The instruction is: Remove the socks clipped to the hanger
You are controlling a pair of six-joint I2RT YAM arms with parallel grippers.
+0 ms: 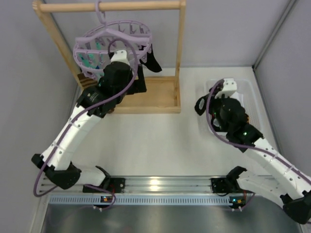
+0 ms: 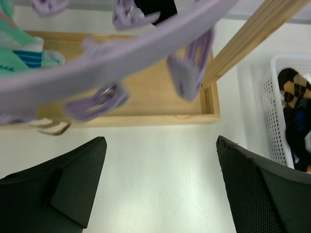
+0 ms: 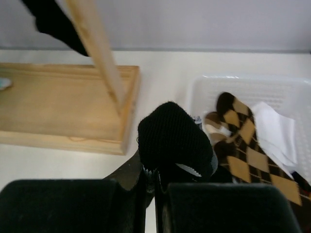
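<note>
The lilac hanger (image 1: 112,43) hangs by its hook from the wooden rack's top bar, tilted. A teal and white sock (image 1: 92,58) and a black sock (image 1: 151,60) are still clipped to it. My left gripper (image 2: 160,160) is open and empty just under the hanger's ring (image 2: 121,53) and its clips (image 2: 189,73); the teal sock (image 2: 19,53) shows at the left of that view. My right gripper (image 3: 155,187) is shut on a black sock (image 3: 175,141) beside the white basket (image 3: 204,92). A brown patterned sock (image 3: 243,145) lies in the basket.
The wooden rack (image 1: 146,97) has a tray base and two uprights, one (image 3: 97,53) close to my right gripper. The white basket (image 1: 248,97) sits at the right by the wall. A metal rail (image 1: 160,187) runs along the near edge.
</note>
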